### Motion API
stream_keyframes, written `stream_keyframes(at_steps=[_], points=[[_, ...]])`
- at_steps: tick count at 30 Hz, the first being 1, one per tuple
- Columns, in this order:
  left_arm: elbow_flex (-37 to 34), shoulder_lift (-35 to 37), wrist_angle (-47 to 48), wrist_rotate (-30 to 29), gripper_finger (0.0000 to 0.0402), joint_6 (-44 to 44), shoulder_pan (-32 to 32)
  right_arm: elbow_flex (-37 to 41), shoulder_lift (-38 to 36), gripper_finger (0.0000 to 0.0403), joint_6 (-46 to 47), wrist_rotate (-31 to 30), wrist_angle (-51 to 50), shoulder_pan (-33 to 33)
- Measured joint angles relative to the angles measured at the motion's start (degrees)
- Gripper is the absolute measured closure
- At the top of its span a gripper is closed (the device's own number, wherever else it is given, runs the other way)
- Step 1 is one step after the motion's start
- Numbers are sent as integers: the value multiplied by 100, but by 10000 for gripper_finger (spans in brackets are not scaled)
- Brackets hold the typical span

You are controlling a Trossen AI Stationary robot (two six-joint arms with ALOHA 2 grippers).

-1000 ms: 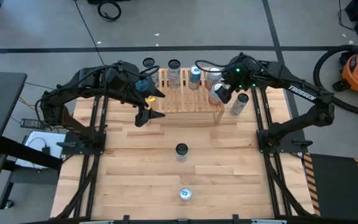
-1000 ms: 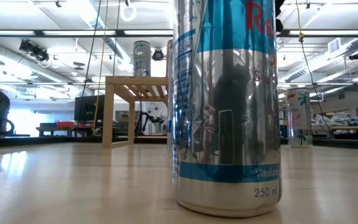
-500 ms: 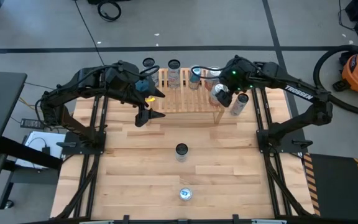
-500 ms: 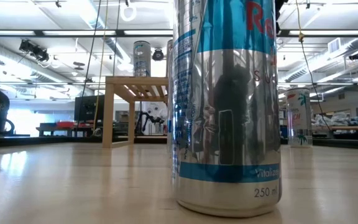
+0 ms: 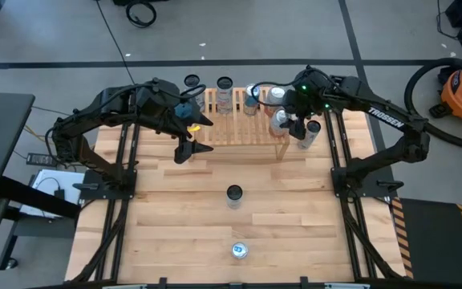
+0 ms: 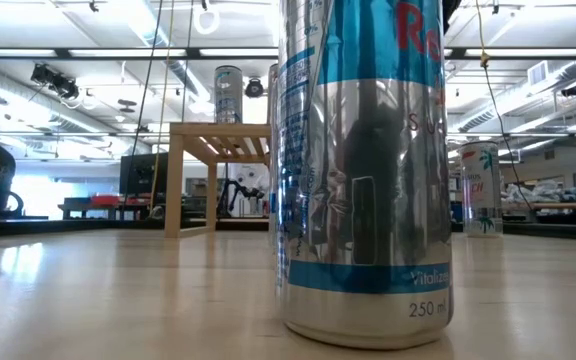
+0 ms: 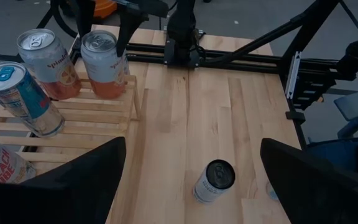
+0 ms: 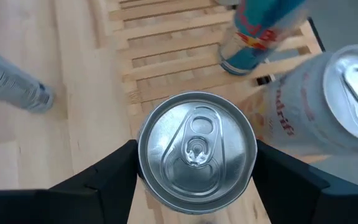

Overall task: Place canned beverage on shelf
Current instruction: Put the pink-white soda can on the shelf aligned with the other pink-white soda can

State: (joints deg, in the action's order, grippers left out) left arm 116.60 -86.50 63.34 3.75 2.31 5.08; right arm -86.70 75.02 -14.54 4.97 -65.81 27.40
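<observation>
The low stand of light natural wood with a slatted top, the shelf point(image 5: 243, 120), sits at the twelve o'clock side of the pale plank table point(image 5: 215, 233) in the high view. The right tool point(image 8: 194, 208) hangs over the shelf's three o'clock end, its dark fingers point(image 8: 114, 171) pressed against both sides of a silver-topped can with a pull tab point(image 8: 196, 152), which stands upright on the slats; the tool holds that can. Just beside it on the slats stand a pale peach-printed can point(image 8: 319, 106) and a blue and silver can point(image 8: 263, 34). Another silver can point(image 5: 310, 132) stands on the table just off the shelf's three o'clock end.

The left tool point(image 5: 192, 143) waits at the shelf's nine o'clock end, its fingers spread wide and empty. A dark-topped can point(image 5: 234, 195) stands mid-table, and a tall blue and silver can point(image 5: 240, 250) stands toward six o'clock, filling the low view.
</observation>
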Motion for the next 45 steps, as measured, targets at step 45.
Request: stream_keyframes(at_steps=[45], points=[[-1, 0, 4, -2, 28, -7, 0, 5, -69, 23, -947, 407, 377, 363]])
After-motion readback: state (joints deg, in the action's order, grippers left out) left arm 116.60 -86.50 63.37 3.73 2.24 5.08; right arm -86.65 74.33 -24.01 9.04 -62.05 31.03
